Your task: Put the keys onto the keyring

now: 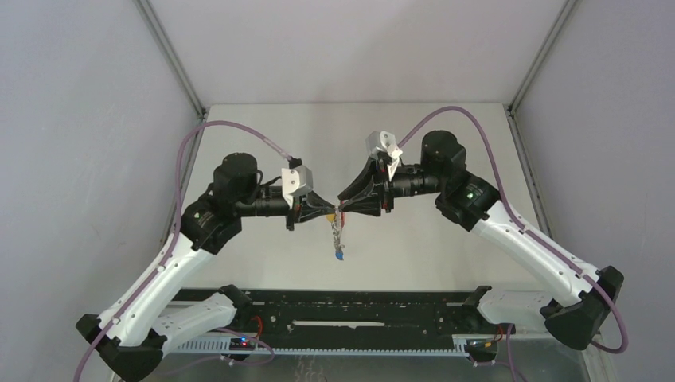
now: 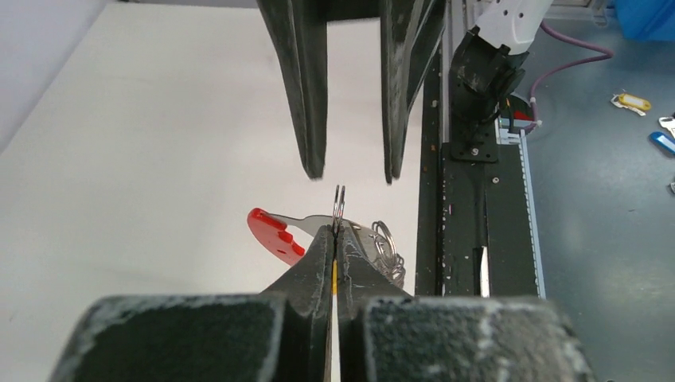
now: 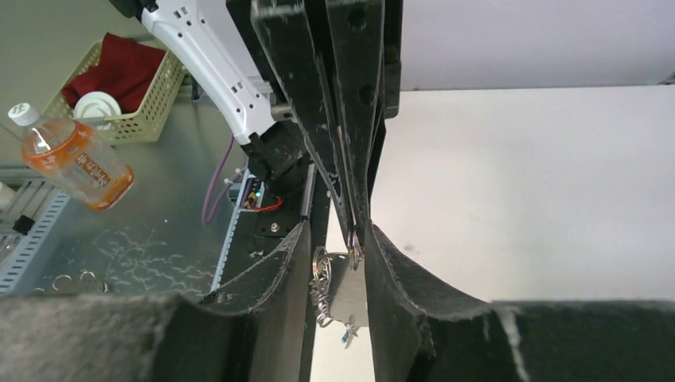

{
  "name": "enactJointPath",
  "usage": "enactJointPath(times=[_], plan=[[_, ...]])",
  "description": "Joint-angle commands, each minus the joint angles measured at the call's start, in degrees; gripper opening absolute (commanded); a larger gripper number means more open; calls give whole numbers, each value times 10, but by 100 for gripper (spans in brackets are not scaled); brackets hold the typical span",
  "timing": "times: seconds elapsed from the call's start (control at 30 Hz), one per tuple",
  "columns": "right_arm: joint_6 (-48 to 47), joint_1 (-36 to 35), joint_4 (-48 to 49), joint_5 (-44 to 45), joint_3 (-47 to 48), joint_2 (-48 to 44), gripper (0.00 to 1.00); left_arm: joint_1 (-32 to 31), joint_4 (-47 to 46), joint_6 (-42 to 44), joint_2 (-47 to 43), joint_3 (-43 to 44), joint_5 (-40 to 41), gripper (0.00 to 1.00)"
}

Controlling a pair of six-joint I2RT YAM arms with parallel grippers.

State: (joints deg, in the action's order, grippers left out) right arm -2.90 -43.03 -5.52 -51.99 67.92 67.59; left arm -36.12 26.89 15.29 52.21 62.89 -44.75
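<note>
White tabletop (image 1: 318,127) is lying beneath both arms, which are meeting in mid-air. The left gripper (image 2: 335,232) is pinching the keyring (image 2: 271,229) by its thin metal loop, jaws tight together. The right gripper (image 2: 350,171) is standing parted just beside it, gripping nothing. A blue key (image 1: 340,256) is dangling below.

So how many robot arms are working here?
2. The left arm reaches in from the near-left corner, the right arm from the near-right; both meet at the keyring.
</note>
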Motion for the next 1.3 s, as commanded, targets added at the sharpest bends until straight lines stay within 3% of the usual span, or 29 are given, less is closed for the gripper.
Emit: enactJointPath(times=[0.0, 0.1, 0.2, 0.3, 0.5, 1.07, 1.27], plan=[[-43, 7, -143, 38, 83, 19, 45, 3, 26, -19, 1, 37, 26, 0], [-85, 7, -274, 55, 156, 55, 59, 3, 32, -16, 3, 38, 39, 0], [-126, -1, -369, 83, 226, 94, 59, 4, 43, -7, 9, 44, 43, 0], [-151, -12, -414, 107, 278, 122, 54, 3, 47, -1, 14, 48, 44, 0], [-187, -34, -447, 126, 338, 162, 42, 3, 46, 12, 11, 48, 39, 0], [-237, -65, -512, 132, 378, 205, 40, 3, 35, 20, 3, 44, 28, 0], [-231, -68, -490, 130, 380, 208, 19, 3, 31, 18, 1, 40, 28, 0]])
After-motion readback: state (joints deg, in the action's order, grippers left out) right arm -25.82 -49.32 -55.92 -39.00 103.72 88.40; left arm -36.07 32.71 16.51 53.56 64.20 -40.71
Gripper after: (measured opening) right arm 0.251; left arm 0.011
